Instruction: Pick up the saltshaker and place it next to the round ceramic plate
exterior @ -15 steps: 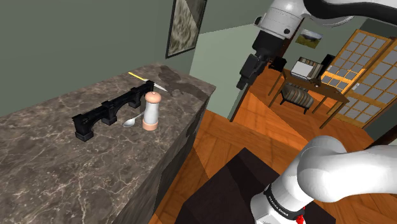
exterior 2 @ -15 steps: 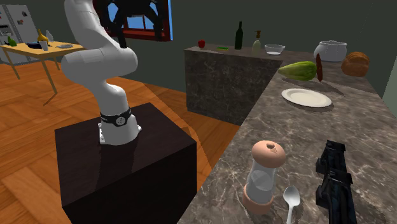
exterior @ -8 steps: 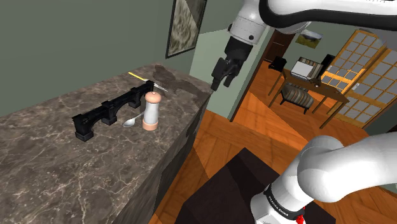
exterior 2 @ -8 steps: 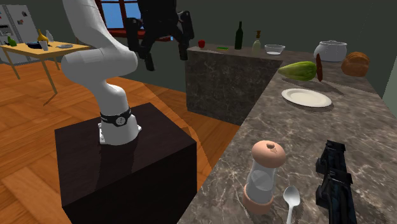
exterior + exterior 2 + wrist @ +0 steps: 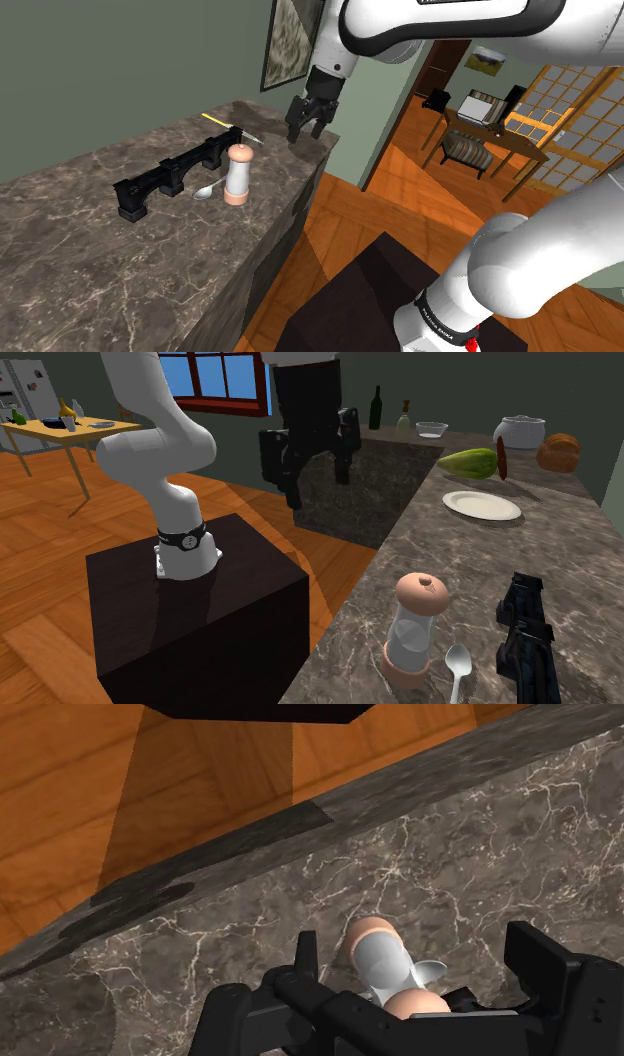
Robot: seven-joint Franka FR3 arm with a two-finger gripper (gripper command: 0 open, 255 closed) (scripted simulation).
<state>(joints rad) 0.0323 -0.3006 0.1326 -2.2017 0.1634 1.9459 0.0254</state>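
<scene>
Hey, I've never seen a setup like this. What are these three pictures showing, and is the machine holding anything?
It is a white robot arm on a dark box, ending in a black two-finger gripper. One picture looks down from beside its stand, one views the counter from elsewhere, one comes from a camera on the hand. On the dark marble counter are a clear saltshaker with pinkish cap and base, a silver spoon, a black rack-like piece and, farther off, a round white plate. The gripper hangs open in the air, holding nothing.
</scene>
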